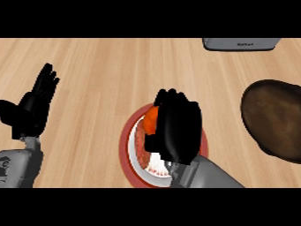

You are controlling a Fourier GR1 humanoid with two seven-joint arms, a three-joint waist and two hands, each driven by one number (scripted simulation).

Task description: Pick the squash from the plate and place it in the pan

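We judge the task barely begun: the squash (pixel 150 120) lies on the plate (pixel 128 148), well apart from the pan (pixel 280 119). The right robot hand (pixel 178 128) covers most of it, palm down; we cannot tell whether it has closed. The left robot hand (pixel 30 110) rests open over the bench (pixel 100 62).

Wood counter (pixel 94 57), plate (pixel 128 145) ctr, dark pan (pixel 280 121) rt, grey box (pixel 240 44) top
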